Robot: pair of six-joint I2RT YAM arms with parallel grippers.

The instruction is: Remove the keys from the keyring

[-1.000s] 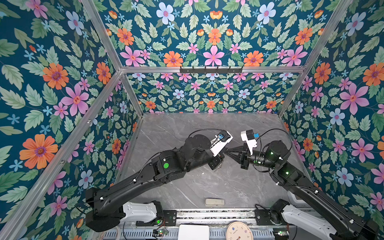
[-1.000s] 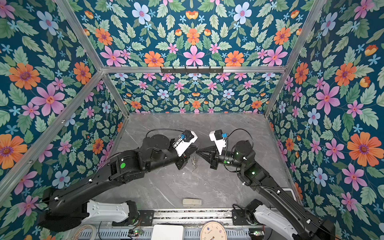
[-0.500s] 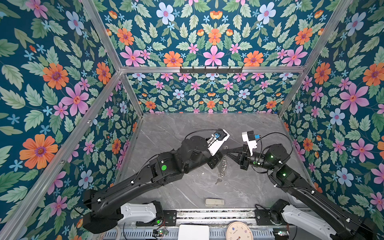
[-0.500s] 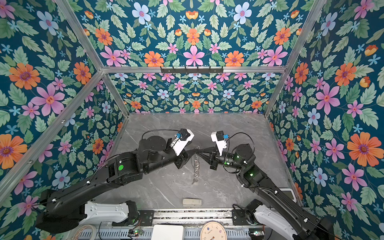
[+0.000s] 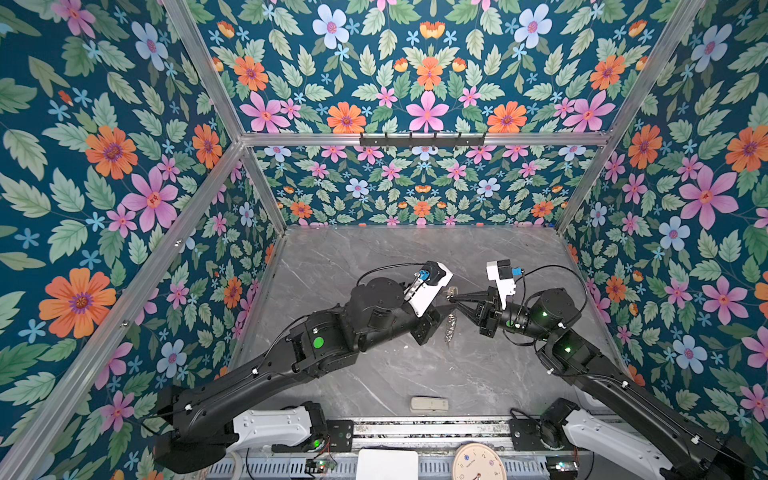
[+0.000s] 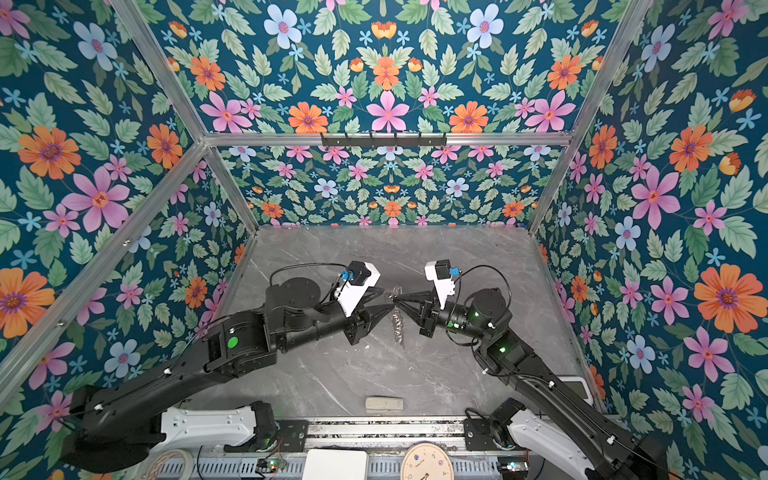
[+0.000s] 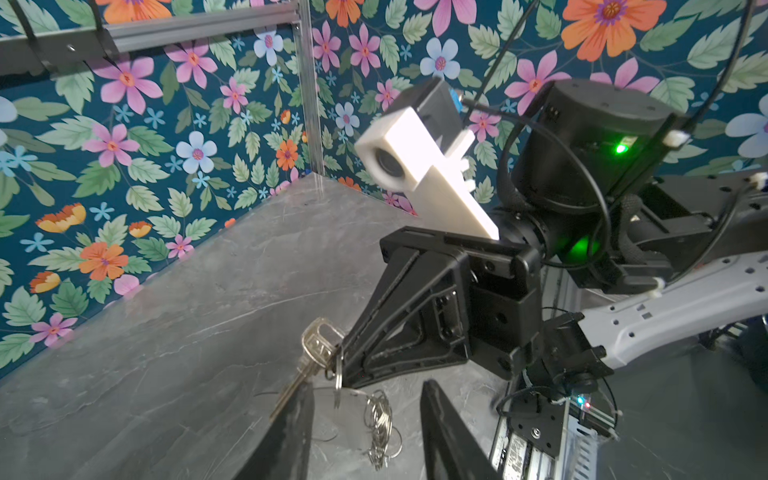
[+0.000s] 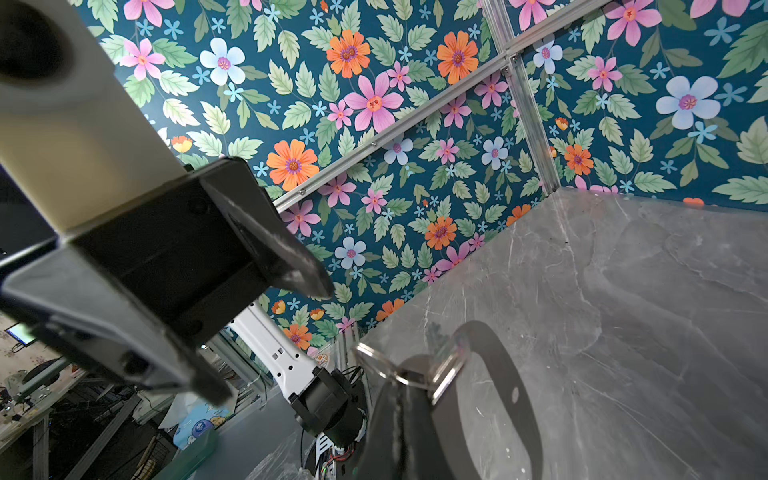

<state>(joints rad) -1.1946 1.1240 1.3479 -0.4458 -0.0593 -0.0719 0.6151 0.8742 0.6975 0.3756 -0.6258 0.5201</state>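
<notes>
My right gripper is held above the marble floor, shut on the keyring. The dull-silver keys stick out beside its fingertips, one blade slanting down. Below them the silver chain dangles in a tangle. My left gripper faces the right one tip to tip, open, its fingers either side of the hanging chain. One key blade ends close to a left finger. Nothing is pinched between the left jaws.
A pale beige block lies near the front edge of the grey marble floor. Floral walls close in the left, back and right sides. A clock and a white pad sit by the front rail.
The left jaws have opened and let go of the keys. The chain, bunched up a second ago, has dropped and hangs under the right gripper, which stays shut.
</notes>
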